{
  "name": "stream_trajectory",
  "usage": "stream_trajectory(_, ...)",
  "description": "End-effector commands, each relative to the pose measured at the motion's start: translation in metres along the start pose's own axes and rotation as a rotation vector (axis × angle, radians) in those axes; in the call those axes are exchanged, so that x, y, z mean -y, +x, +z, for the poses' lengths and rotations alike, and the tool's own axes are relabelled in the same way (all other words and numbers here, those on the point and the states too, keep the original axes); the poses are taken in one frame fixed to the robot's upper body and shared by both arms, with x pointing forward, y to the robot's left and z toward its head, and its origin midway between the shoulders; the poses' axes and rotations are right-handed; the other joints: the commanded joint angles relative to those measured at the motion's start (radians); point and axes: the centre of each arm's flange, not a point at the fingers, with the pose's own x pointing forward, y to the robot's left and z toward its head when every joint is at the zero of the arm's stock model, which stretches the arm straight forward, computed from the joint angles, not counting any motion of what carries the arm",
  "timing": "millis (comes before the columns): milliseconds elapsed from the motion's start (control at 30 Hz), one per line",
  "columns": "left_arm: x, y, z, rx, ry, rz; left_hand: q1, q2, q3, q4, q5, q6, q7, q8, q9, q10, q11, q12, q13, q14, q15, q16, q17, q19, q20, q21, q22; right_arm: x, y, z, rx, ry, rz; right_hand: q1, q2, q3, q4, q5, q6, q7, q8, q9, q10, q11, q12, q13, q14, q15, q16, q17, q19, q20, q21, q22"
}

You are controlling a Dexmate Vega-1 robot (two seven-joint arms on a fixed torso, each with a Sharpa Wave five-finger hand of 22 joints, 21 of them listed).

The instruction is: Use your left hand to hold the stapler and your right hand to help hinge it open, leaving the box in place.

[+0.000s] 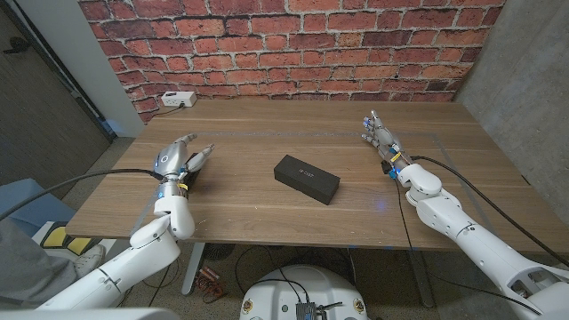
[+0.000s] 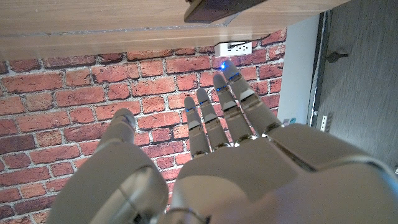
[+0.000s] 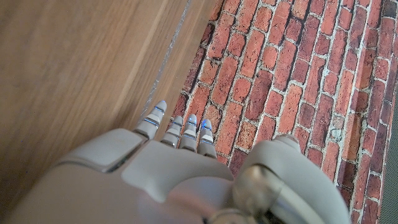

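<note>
A black rectangular box [image 1: 307, 178] lies on the wooden table [image 1: 267, 133] near its middle, turned at a slant; part of another dark object appears in the left wrist view. That object, apart from this box, looks like the stapler and lies under my left hand. My left hand [image 1: 180, 161] stands at the table's left side, fingers partly bent and apart, holding nothing; its fingers [image 2: 217, 118] reach toward the brick wall. My right hand [image 1: 380, 136] is at the right side, well clear of the box, fingers [image 3: 177, 127] extended and empty.
A white power strip [image 1: 177, 100] sits at the table's back left corner, also visible as a white socket block [image 2: 234, 47]. A red brick wall [image 1: 293, 44] stands behind the table. Cables trail from both arms.
</note>
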Motion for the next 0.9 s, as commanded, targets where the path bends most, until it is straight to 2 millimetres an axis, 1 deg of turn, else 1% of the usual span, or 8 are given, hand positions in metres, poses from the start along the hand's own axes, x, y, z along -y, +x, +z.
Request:
stream_trajectory(33,-0.004,-0.006,-0.006,-0.020,0.040,-0.009,0.005,0.002,0.005,0.002,0.002,-0.010,0.007,-0.005,0.003,0.010,-0.005,0.002,0.003,0.016,-0.119,0.001,0.004,0.013,0.001,0.005,0.006,0.001,0.003,0.002,-0.004,-0.003,0.002,0.007,0.004,0.000,-0.001,-0.006,0.001,-0.001,-0.001,0.001,-0.001,0.000,-0.001,-0.001,-0.002,-0.025,0.003,0.000,0.005,0.000,0.006,0.003)
stream_trajectory(167,-0.003,-0.010,-0.006,-0.030,0.052,0.005,0.001,0.000,0.001,0.004,0.001,0.002,0.007,-0.002,0.004,0.032,-0.006,0.009,0.006,0.027,-0.119,0.005,0.007,0.013,-0.001,0.007,0.008,0.000,0.004,0.002,-0.005,-0.004,0.003,0.007,0.005,0.001,-0.001,-0.006,0.000,-0.001,-0.001,0.001,0.000,0.001,0.000,-0.001,-0.002,-0.025,0.003,0.000,0.005,0.000,0.006,0.003)
stream_trajectory(200,-0.003,-0.011,-0.006,-0.034,0.053,0.009,0.000,0.000,0.000,0.004,0.001,0.007,0.010,-0.001,0.005,0.037,-0.007,0.011,0.007,0.031,-0.119,0.006,0.008,0.015,-0.007,0.007,0.008,0.000,0.004,0.002,-0.006,-0.003,0.003,0.007,0.005,0.001,-0.001,-0.006,0.000,0.000,-0.001,0.001,0.000,0.001,0.000,-0.001,-0.002,-0.025,0.003,0.000,0.005,0.000,0.006,0.003)
stream_trajectory(267,-0.003,-0.013,-0.005,-0.038,0.063,0.023,-0.004,-0.006,-0.005,0.005,0.001,0.026,0.019,0.004,0.006,0.062,-0.002,0.020,0.011,0.053,-0.124,0.013,0.011,0.039,-0.032,0.017,0.008,0.000,0.004,0.002,-0.007,-0.002,0.003,0.007,0.005,0.001,-0.001,-0.006,0.001,0.000,-0.001,0.001,0.000,0.001,0.000,-0.002,-0.002,-0.025,0.003,0.000,0.005,0.000,0.006,0.003)
stream_trajectory(300,-0.003,-0.014,-0.004,-0.040,0.069,0.026,-0.005,-0.008,-0.006,0.004,0.001,0.034,0.017,0.006,0.006,0.071,-0.009,0.022,0.013,0.061,-0.128,0.015,0.010,0.045,-0.038,0.020,0.008,0.000,0.004,0.002,-0.005,-0.006,0.004,0.007,0.005,0.001,-0.001,-0.006,0.000,0.001,-0.001,0.001,0.000,0.001,0.000,-0.002,-0.002,-0.025,0.003,-0.001,0.005,0.000,0.006,0.003)
stream_trajectory(800,-0.007,-0.021,-0.010,-0.056,0.121,0.028,-0.001,-0.016,-0.009,0.000,0.001,0.053,0.022,0.009,0.007,0.094,-0.009,0.028,0.018,0.086,-0.135,0.016,0.005,0.074,-0.047,0.032,0.008,-0.002,0.003,-0.001,-0.007,0.000,0.001,0.007,0.005,0.002,-0.002,-0.007,0.003,0.004,0.000,0.001,0.000,0.002,0.000,-0.002,-0.002,-0.024,0.004,-0.002,0.004,0.000,0.006,0.003)
stream_trajectory(867,-0.007,-0.023,-0.009,-0.061,0.125,0.024,0.000,-0.017,-0.009,0.000,0.001,0.050,0.022,0.007,0.007,0.090,-0.005,0.026,0.019,0.082,-0.137,0.013,0.004,0.075,-0.047,0.032,0.007,-0.002,0.003,-0.001,-0.006,-0.003,0.003,0.007,0.006,0.003,-0.002,-0.007,0.003,0.003,0.000,0.001,0.000,0.003,0.000,-0.002,-0.002,-0.024,0.004,-0.002,0.004,0.000,0.006,0.003)
stream_trajectory(900,-0.007,-0.024,-0.009,-0.063,0.128,0.023,0.001,-0.018,-0.009,-0.001,0.001,0.049,0.021,0.006,0.007,0.087,0.003,0.024,0.019,0.083,-0.137,0.012,0.003,0.076,-0.047,0.032,0.007,-0.002,0.003,-0.001,-0.010,0.001,0.001,0.007,0.006,0.003,-0.002,-0.007,0.003,0.004,0.000,0.001,0.000,0.002,0.000,-0.002,-0.002,-0.024,0.004,-0.002,0.004,0.000,0.006,0.003)
